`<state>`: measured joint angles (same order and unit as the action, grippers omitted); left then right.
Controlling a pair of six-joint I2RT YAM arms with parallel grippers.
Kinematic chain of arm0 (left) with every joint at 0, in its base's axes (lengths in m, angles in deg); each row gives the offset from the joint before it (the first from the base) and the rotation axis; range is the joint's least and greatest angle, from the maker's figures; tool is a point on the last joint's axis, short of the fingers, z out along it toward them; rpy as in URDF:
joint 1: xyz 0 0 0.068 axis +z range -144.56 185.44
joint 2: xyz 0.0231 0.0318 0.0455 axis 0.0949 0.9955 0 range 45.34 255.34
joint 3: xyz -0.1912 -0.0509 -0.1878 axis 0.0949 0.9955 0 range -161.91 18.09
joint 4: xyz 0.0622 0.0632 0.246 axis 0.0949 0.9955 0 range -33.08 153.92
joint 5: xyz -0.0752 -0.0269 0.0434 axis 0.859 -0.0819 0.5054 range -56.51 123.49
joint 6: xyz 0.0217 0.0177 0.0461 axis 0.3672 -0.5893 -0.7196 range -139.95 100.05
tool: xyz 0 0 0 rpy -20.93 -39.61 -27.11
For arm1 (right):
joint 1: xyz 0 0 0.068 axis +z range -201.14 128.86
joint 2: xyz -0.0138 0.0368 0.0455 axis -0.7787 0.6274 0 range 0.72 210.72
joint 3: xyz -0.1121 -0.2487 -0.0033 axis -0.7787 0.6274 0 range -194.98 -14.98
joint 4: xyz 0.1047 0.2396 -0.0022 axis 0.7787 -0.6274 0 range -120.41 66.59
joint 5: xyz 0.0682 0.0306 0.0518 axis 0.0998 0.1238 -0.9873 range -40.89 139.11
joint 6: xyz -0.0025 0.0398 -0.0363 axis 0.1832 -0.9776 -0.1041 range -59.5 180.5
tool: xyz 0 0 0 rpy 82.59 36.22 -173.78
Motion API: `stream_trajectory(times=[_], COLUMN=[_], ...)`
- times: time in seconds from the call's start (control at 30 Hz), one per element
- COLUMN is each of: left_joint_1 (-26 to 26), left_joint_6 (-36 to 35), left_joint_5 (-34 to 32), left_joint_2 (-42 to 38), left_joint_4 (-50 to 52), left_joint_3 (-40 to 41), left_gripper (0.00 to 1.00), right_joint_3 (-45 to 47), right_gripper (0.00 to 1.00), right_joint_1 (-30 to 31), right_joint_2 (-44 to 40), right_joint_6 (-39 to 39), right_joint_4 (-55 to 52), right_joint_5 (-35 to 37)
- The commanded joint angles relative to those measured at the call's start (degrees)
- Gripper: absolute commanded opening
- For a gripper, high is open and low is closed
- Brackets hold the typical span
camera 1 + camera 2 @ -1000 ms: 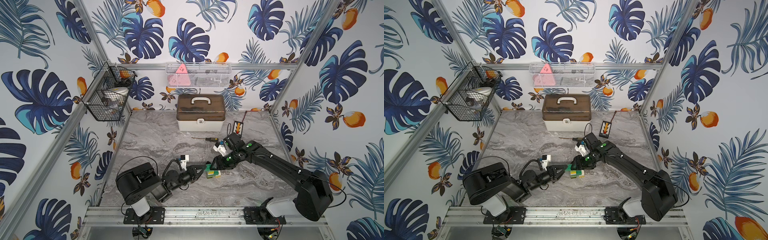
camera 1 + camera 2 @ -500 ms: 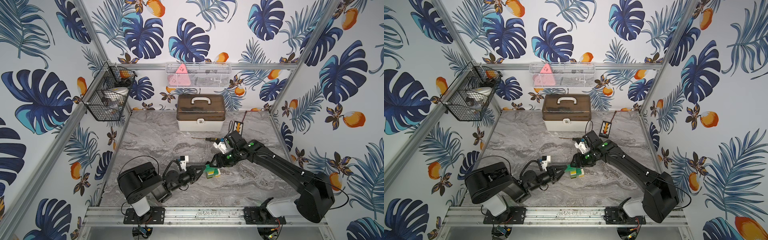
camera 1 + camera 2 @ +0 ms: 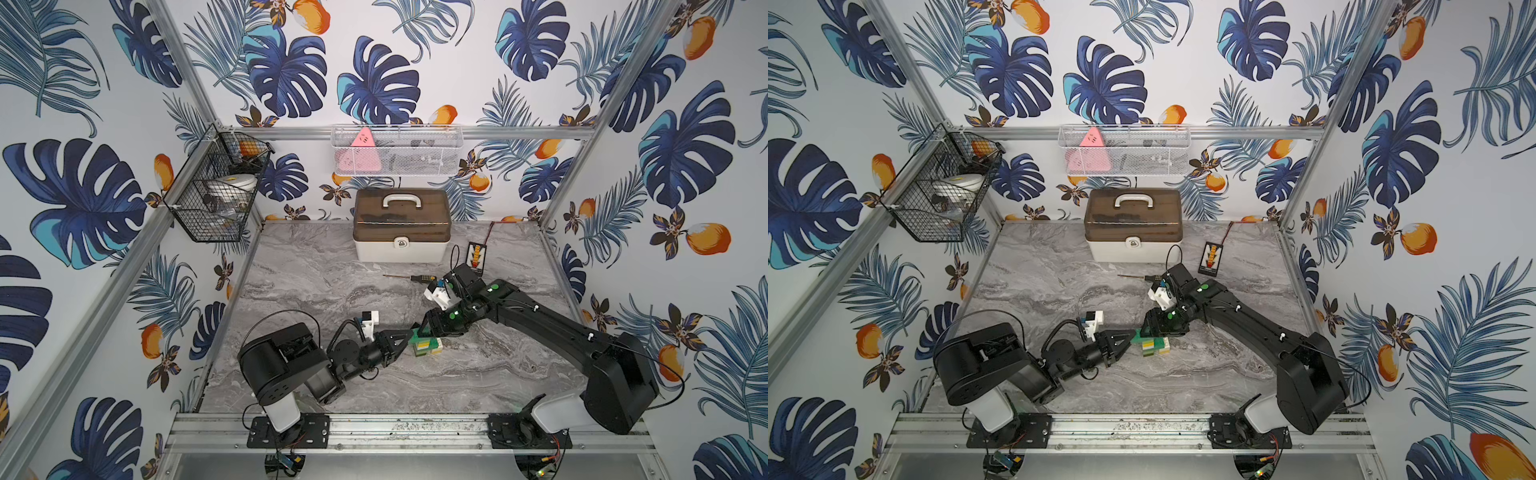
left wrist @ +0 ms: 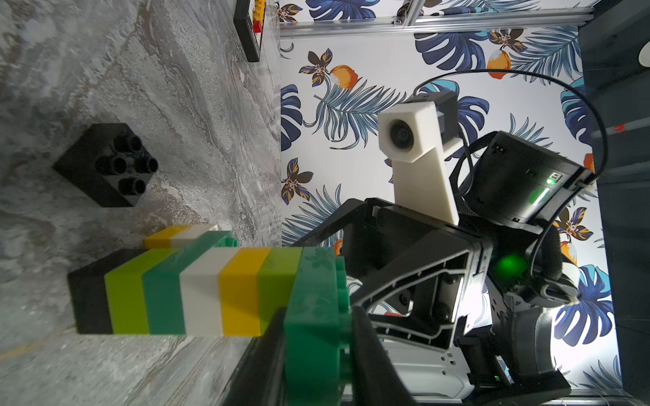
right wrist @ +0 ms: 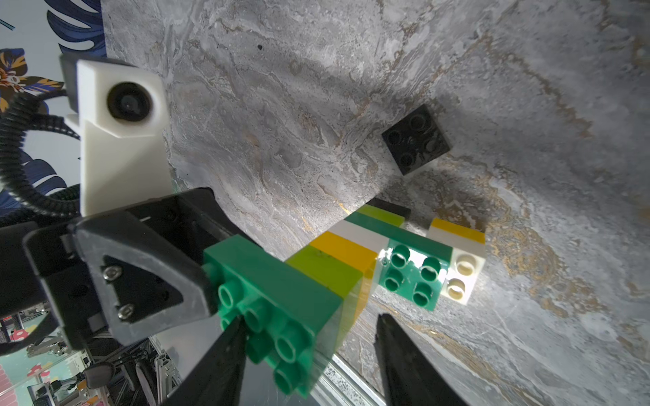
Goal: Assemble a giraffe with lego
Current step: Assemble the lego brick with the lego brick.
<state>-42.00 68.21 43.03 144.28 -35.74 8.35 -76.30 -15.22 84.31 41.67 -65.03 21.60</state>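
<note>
L pincer [image 4: 316, 313] clamped on giraffe [image 4: 200, 291] at glossy studded green end brick [image 5: 267, 277]; R pincer [image 5: 311, 318] half-open alongside.

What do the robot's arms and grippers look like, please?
The left arm and right arm are matte black on white bases, with green dots on the right. The left gripper and right gripper have black triangular fingers, white camera mounts and black cables.
</note>
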Motion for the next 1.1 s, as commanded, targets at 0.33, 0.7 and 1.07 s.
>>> stream_trajectory(times=[0.33,0.7,1.07], left_joint_1=[0.80,2.87,3.08], left_joint_6=[-3.06,-9.15,-19.71], left_joint_5=[2.41,5.31,9.40], left_joint_2=[-0.95,-14.57,-20.69], left_joint_4=[7.02,28.41,52.23], left_joint_3=[-0.46,-4.24,-15.57], left_gripper=[0.54,0.59,0.61], right_joint_3=[-0.24,1.24,4.26], right_gripper=[0.61,0.61,0.59], right_joint_1=[-0.24,-2.24,-6.86], right_joint_2=[-1.30,-2.02,-3.85], right_joint_6=[0.21,-1.06,-3.58], right_joint_4=[-3.10,-1.87,1.37], right_joint_5=[2.99,2.89,-1.04])
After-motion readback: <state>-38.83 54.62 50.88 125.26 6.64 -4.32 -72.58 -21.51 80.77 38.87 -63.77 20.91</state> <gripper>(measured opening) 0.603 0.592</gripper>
